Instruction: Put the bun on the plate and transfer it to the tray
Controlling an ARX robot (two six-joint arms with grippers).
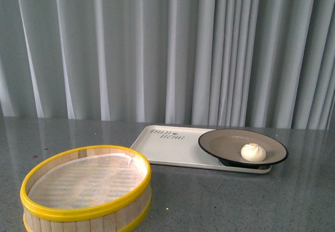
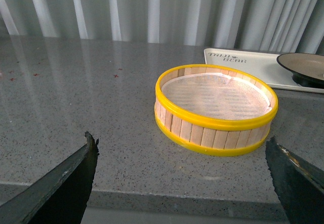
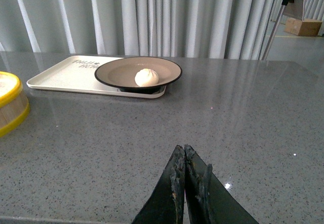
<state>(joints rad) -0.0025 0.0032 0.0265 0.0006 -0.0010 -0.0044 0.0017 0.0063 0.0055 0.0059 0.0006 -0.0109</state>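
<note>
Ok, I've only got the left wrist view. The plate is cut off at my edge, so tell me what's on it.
Observer: The bun sits inside the plate, toward its right side in the front view.
Operator: Confirm where the plate is resting.
Observer: It stands on the right end of the tray, its rim reaching out past the tray's right edge.
Operator: Report the right gripper.
Observer: The right gripper is shut, holding nothing, over bare tabletop short of the tray.
Operator: Give me anything beyond the table.
Observer: The right wrist view shows a tripod leg and a cardboard box on the floor.
</note>
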